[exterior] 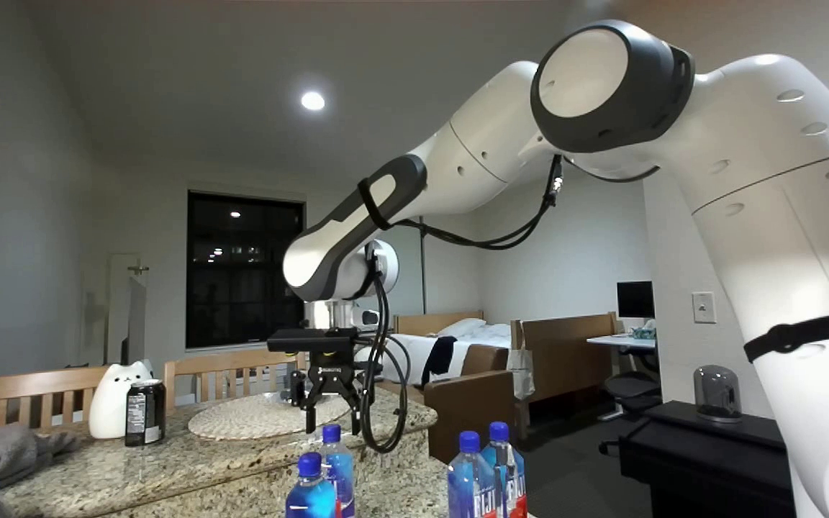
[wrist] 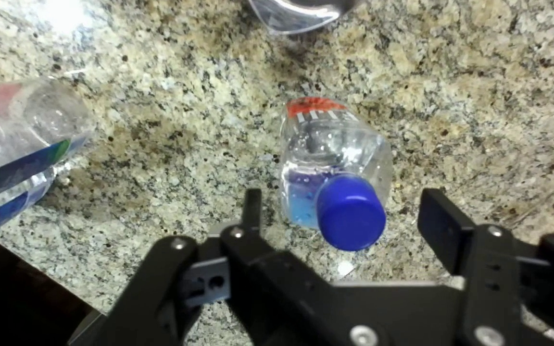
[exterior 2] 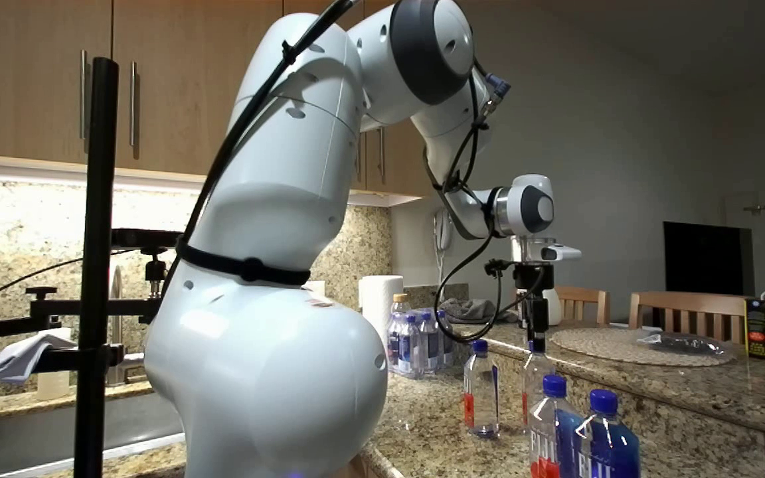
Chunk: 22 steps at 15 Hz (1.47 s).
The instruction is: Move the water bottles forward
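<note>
Two fingers of my end effector stand wide apart over one water bottle, its cap perhaps between them. On the bench, in an exterior view, another bottle stands to its left, two more bottles nearer.

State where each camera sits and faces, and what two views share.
An exterior view: beside the arm, facing the window and bed; arm and gripper show.
An exterior view: near the arm's lower part, facing cabinets and chairs; arm and gripper show.
Wrist view: above the counter, looking down past the gripper's open fingers at a water bottle.
Both exterior views share the arm and water bottles.
</note>
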{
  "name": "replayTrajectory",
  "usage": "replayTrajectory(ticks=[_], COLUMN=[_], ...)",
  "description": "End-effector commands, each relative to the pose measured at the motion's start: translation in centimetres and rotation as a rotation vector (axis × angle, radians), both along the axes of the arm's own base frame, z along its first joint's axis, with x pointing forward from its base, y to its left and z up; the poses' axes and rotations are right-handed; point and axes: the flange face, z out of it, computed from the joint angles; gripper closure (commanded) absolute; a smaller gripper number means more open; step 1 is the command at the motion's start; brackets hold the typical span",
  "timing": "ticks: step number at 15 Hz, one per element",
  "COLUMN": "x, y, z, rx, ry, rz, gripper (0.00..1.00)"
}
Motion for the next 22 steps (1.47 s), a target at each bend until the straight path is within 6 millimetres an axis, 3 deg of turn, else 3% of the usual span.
replayTrajectory(ticks=[1, 2, 4, 5, 13, 17, 22], x=[0.2, 0.1, 0.0, 0.0, -0.6, -1.6, -3.9], y=[-0.6, -0.6, -0.4, -0.3, 0.1, 0.1, -0.4], z=[0.3, 0.3, 0.2, 0.1, -0.2, 0.3, 2.7], rx=[0.003, 0.002, 0.006, 0.006, 0.001, -0.018, -0.058], ry=[0.003, 0.005, 0.010, 0.012, 0.027, 0.032, 0.036], rz=[-0.008, -0.007, -0.001, 0.000, 0.040, 0.151, 0.348], gripper=[0.04, 0.29, 0.30, 0.36, 0.90, 0.86, 0.86])
